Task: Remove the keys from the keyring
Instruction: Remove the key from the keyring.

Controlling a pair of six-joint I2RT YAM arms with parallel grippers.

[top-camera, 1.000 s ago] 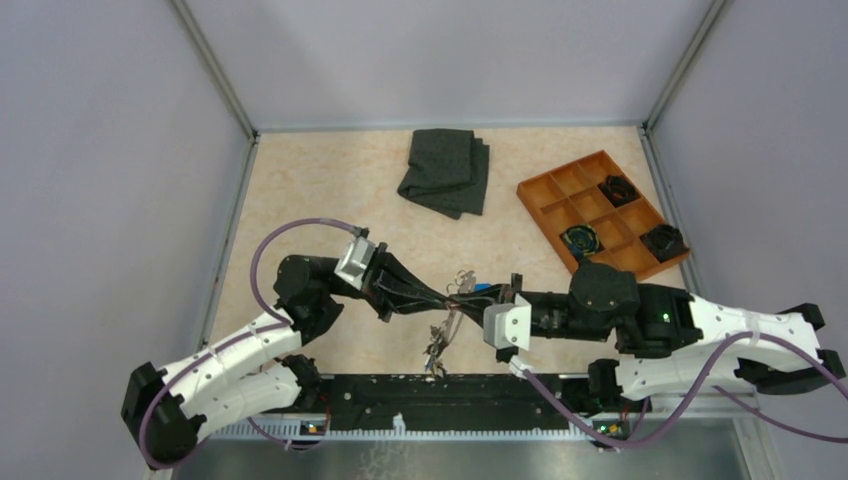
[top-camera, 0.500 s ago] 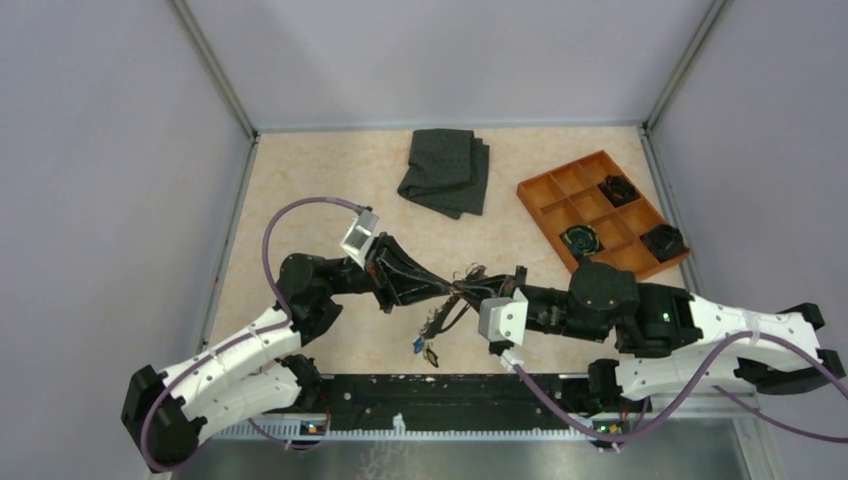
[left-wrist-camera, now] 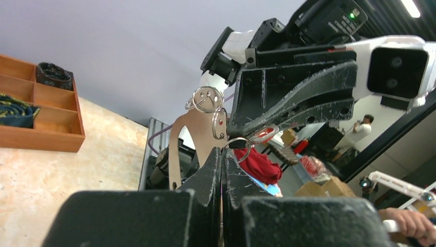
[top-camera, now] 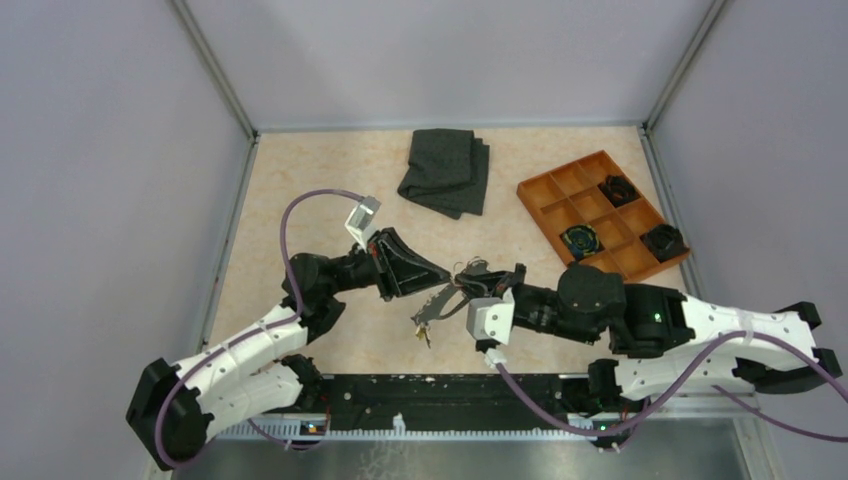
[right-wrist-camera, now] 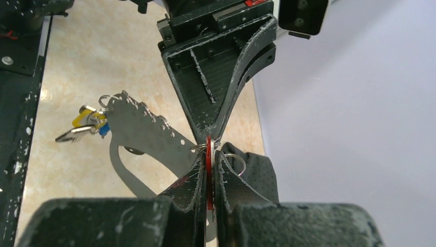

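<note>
Both grippers meet above the middle of the table. My left gripper (top-camera: pixel 447 273) is shut on a small metal ring of the keyring, and it also shows in the left wrist view (left-wrist-camera: pixel 221 154). My right gripper (top-camera: pixel 474 284) is shut on a red key (right-wrist-camera: pixel 209 157), tip to tip with the left one. The pale grey keyring (right-wrist-camera: pixel 141 135) hangs between them and slants down to the left; it also shows in the top view (top-camera: pixel 437 302). Yellow and blue keys (right-wrist-camera: pixel 88 122) dangle from its low end, above the table (top-camera: pixel 421 328). More small rings (left-wrist-camera: pixel 205 100) sit on the band's top.
A folded dark grey cloth (top-camera: pixel 445 170) lies at the back centre. An orange compartment tray (top-camera: pixel 545 190) stands at the back right with black clumps (top-camera: pixel 662 240) in some cells. The frame's walls and posts close in the left, back and right sides.
Both grippers have shifted a little back, still joined at the ring. The left wrist has rolled. The keyring's hanging end with its keys has swung back and to the left.
</note>
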